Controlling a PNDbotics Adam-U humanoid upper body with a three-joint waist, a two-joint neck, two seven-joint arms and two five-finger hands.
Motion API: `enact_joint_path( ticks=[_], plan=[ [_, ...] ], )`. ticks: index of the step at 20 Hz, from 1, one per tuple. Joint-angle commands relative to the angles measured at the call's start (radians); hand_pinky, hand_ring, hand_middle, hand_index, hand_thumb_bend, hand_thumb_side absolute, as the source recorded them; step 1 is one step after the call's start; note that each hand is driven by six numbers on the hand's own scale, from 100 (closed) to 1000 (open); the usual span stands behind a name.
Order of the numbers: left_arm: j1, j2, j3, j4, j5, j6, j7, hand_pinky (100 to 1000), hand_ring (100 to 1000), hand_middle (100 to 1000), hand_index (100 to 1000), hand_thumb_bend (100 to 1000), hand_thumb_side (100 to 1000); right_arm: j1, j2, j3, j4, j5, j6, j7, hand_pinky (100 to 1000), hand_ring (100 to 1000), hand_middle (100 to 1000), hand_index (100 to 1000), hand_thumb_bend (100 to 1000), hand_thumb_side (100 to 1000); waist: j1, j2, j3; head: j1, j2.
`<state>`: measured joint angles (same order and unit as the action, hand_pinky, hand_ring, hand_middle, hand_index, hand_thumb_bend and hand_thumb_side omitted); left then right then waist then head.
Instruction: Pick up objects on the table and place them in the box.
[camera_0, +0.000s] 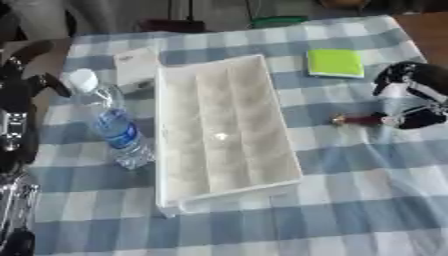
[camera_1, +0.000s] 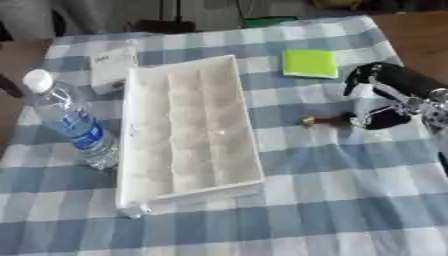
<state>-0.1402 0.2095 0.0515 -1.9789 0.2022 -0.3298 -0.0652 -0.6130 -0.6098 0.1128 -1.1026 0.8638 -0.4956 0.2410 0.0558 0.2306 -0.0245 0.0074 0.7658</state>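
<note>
Objects for the white box (camera_0: 223, 130) lie all around it on the checked counter (camera_0: 367, 200). A small dark stick with a gold tip (camera_1: 328, 120) lies at about three o'clock from the box, and the right hand (camera_1: 385, 107) is right at its far end, with fingers curled around or beside it; the pictures do not show if it has hold of it. A green pad (camera_0: 335, 63) sits at about one o'clock, well apart from the box. A water bottle (camera_0: 109, 120) stands upright just beside the box at nine o'clock, and a white card box (camera_0: 136, 67) lies near eleven o'clock. The left hand (camera_0: 17, 115) waits at the left edge, and its fingers are open. The stick is thin and could slip or roll away if the pinch lands off its middle. The tall bottle could tip over if an arm bumps it.
</note>
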Motion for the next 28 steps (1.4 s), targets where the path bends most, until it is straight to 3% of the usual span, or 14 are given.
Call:
enact_joint_path(
  ticks=[1,14,19,20,21,28],
  plan=[
    [-0.011,0.007,-0.001,-0.021,0.005,-0.001,-0.003,410,798,927,868,514,477,-0.023,-0.007,0.004,0.007,0.022,-0.008,-0.005,971,791,747,674,405,227,-0.006,-0.012,0.001,-0.002,0.004],
    [-0.011,0.006,-0.002,-0.021,0.007,-0.003,-0.005,411,799,927,868,514,476,-0.035,0.036,0.021,0.048,0.072,-0.023,-0.013,971,793,744,668,354,224,-0.005,-0.011,0.002,-0.003,0.004],
    [-0.008,0.007,0.001,-0.021,0.006,-0.004,-0.003,411,799,927,868,514,476,-0.045,0.012,0.025,0.019,0.061,-0.037,-0.021,974,796,746,670,357,185,-0.006,-0.013,-0.004,0.002,0.004],
    [-0.007,0.007,0.001,-0.021,0.005,-0.003,-0.003,411,799,927,868,514,476,-0.046,0.003,0.026,0.007,0.054,-0.039,-0.022,975,796,749,670,199,272,-0.007,-0.014,-0.005,0.003,0.004],
    [-0.006,0.008,0.001,-0.021,0.005,-0.002,-0.003,411,799,928,868,513,478,-0.046,-0.008,0.026,-0.01,0.045,-0.041,-0.025,975,796,747,671,353,168,-0.009,-0.015,-0.008,0.006,0.004],
    [-0.003,0.011,0.002,-0.021,0.001,0.001,0.0,412,799,927,869,514,477,-0.032,-0.056,0.026,-0.113,-0.026,-0.03,-0.012,976,795,748,672,326,126,-0.015,-0.02,-0.015,0.014,0.004]
  ],
)
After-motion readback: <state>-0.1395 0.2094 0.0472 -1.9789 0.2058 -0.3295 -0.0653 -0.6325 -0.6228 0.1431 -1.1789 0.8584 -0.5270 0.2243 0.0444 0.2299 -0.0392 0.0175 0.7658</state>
